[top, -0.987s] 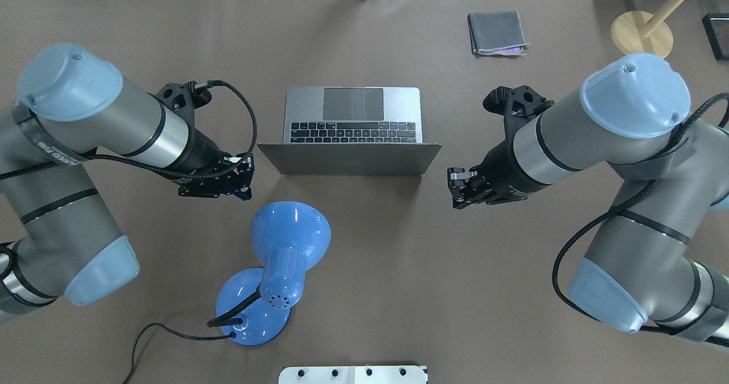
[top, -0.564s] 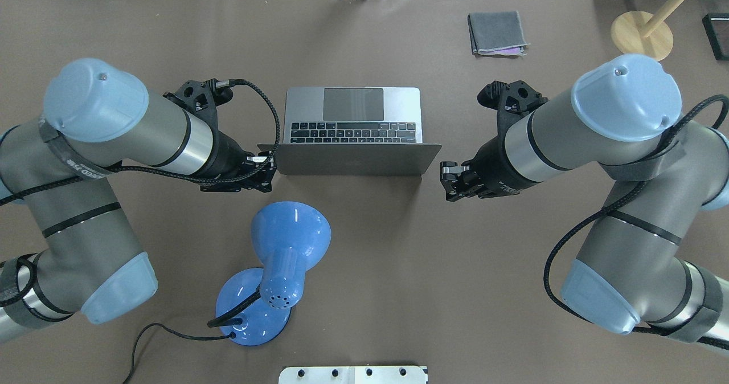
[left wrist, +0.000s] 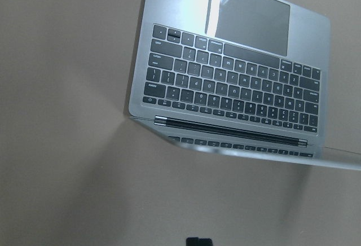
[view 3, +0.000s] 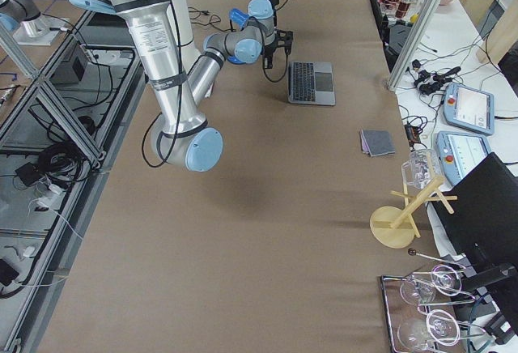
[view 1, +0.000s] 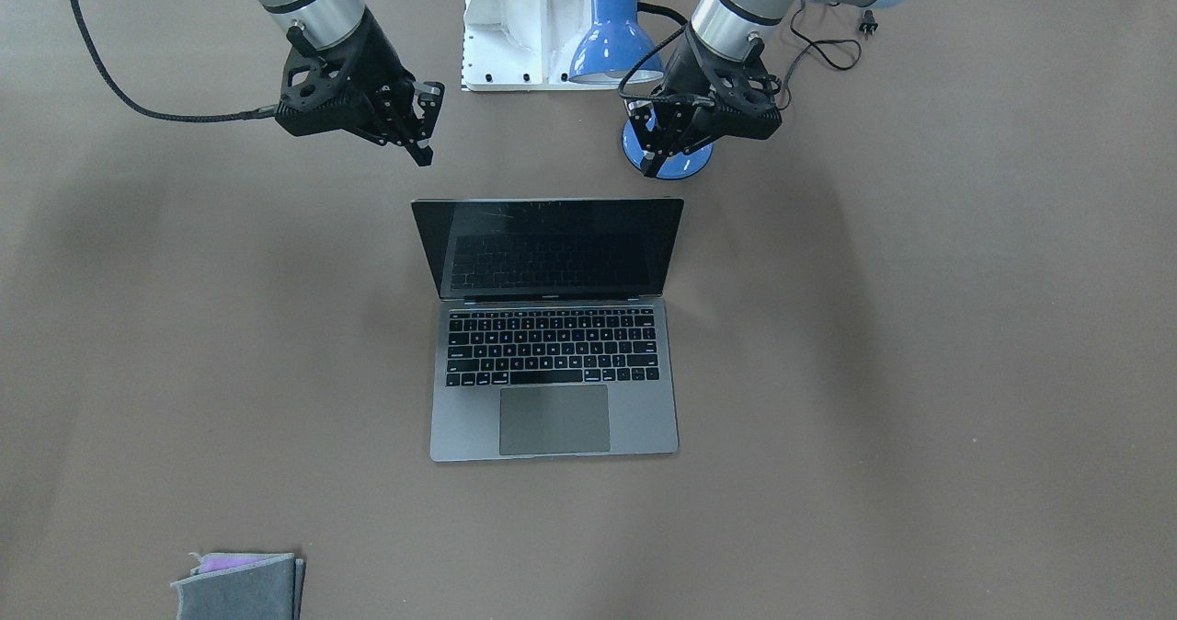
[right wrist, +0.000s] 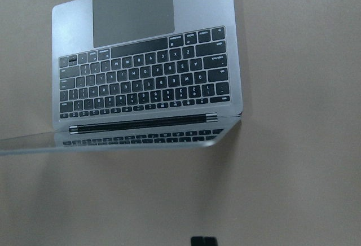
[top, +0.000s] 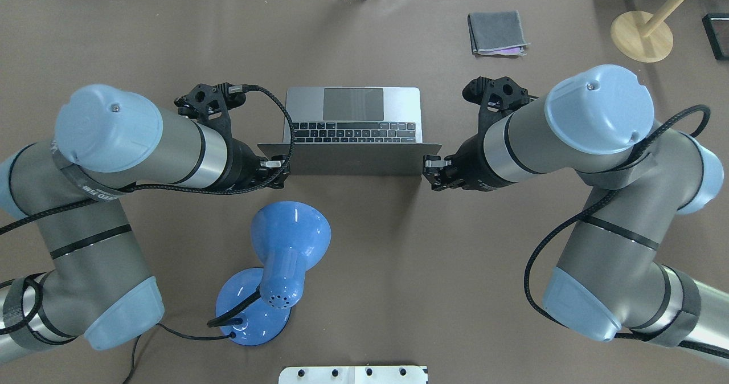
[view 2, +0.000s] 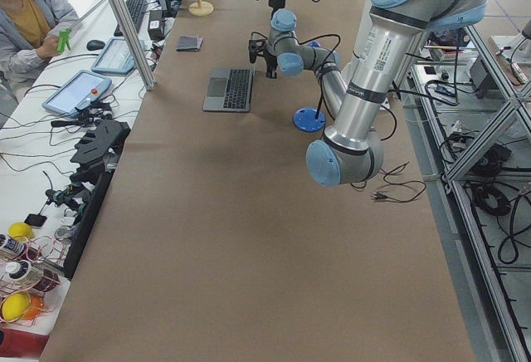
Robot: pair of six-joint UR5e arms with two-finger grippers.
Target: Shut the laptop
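The space-grey laptop (top: 353,107) stands open at the table's middle, its black screen (view 1: 550,247) facing away from me and its lid (top: 348,159) tilted back toward me. My left gripper (top: 278,164) is shut and empty, just behind the lid's left top corner. My right gripper (top: 431,167) is shut and empty, just behind the lid's right top corner. In the front view the left gripper (view 1: 651,162) and the right gripper (view 1: 423,146) hang above the table, apart from the lid. Both wrist views look down on the keyboard (left wrist: 237,88) (right wrist: 146,82).
A blue desk lamp (top: 285,247) with its cord stands close behind my left gripper. A folded grey cloth (top: 496,32) lies at the far right. A wooden stand (top: 641,33) is at the far right corner. A white base plate (top: 353,374) sits at the near edge.
Both arms have moved inward, bringing the grippers from just outside the laptop to just behind the lid's two top corners. The lid's angle has not changed.
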